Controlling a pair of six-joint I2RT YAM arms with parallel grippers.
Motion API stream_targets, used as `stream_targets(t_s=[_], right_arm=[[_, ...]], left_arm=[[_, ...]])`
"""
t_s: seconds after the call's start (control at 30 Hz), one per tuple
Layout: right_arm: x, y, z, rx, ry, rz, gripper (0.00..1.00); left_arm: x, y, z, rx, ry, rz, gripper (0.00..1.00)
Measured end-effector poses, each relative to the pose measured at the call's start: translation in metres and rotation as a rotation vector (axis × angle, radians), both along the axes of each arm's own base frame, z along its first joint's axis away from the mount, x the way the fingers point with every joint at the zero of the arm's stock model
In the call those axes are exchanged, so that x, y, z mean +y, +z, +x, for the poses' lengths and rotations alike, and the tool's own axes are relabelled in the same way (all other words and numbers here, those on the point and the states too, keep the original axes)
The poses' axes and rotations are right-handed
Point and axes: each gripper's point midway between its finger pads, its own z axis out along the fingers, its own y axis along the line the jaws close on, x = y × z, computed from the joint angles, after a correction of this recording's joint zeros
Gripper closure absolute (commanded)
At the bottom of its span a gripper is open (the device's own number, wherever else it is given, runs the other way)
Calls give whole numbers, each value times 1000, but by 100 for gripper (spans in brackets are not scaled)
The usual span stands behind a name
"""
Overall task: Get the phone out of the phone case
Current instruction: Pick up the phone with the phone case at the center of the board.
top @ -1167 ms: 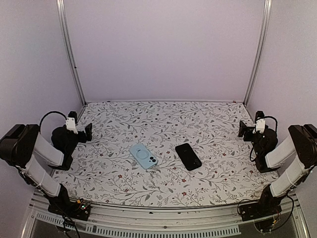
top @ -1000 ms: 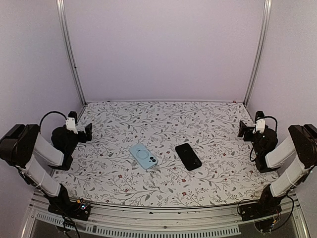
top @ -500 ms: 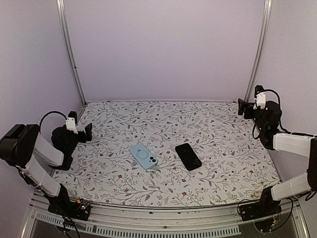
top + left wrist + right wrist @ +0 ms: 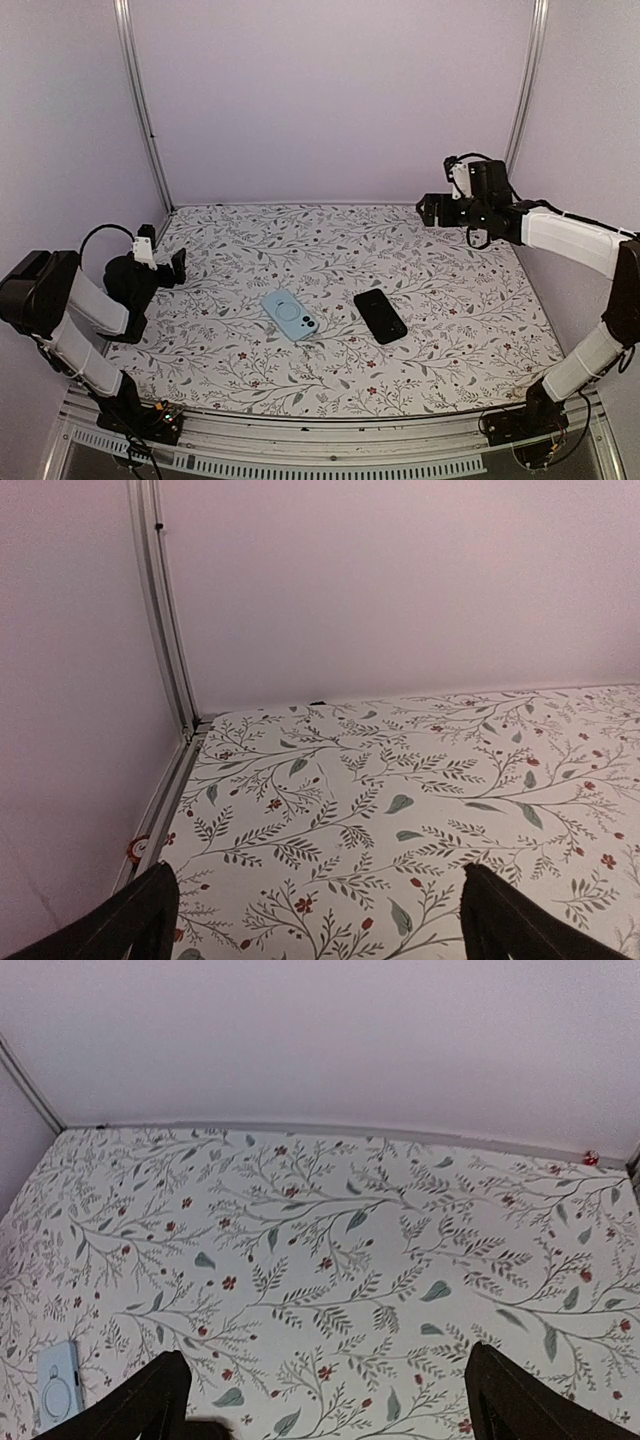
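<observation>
The phone case is lying beside a black phone. The right gripper, fingers apart, is rising behind it to start. The left gripper, apart too, is waiting.

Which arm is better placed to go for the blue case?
Probably right. Right end effector hangs open over the table, blue case in its wrist view; left end effector sits tucked at the edge, case unseen.

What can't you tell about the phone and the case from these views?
Blue case: top view, it lies back up, so its shell hides whether a phone is inside.
Black phone: top view, too small to tell screen from back.
Left wrist view: neither item is in frame.
</observation>
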Motion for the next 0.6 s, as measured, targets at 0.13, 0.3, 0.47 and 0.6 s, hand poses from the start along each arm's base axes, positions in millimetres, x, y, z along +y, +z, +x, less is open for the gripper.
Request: stream_targets(t_s=[0.13, 0.3, 0.47, 0.6], right_arm=[[68, -58, -19, 215, 136, -60, 1], [127, -126, -69, 454, 274, -150, 1], [153, -166, -112, 603, 321, -233, 1], [155, -186, -133, 678, 311, -299, 1]], left_arm=[[0, 0, 0, -1, 0, 0, 1], [0, 0, 0, -1, 0, 0, 1], [0, 0, 0, -1, 0, 0, 1], [0, 0, 0, -1, 0, 0, 1]])
